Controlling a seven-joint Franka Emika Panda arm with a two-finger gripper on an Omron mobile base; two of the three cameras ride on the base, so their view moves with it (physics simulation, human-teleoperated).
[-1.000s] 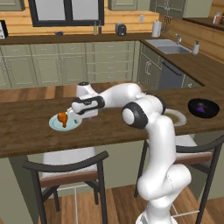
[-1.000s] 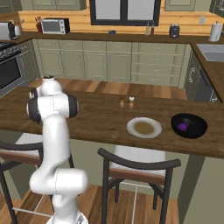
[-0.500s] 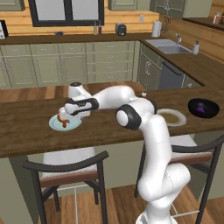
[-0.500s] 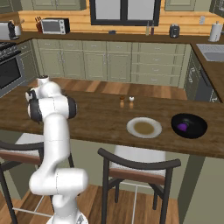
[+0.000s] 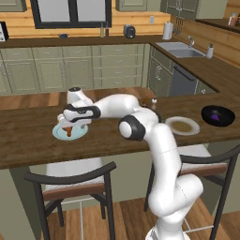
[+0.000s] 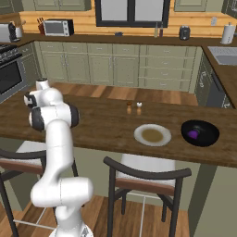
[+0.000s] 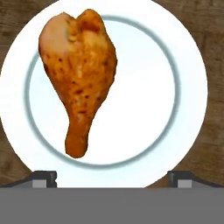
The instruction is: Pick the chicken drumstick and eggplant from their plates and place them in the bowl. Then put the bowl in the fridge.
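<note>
The chicken drumstick (image 7: pixel 78 74) is lying on the pale blue plate (image 7: pixel 175 57), left of its centre. The gripper (image 7: pixel 111 177) is hovering above, jaws spread wide and empty. Step 1, grasping it, seems underway; next, descending and closing around it.

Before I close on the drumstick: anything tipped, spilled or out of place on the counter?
Nothing stands out. The drumstick lies whole on its pale plate, the open gripper above it. The eggplant already sits in the black bowl, beside the cream plate with the brown middle. No spills.
</note>
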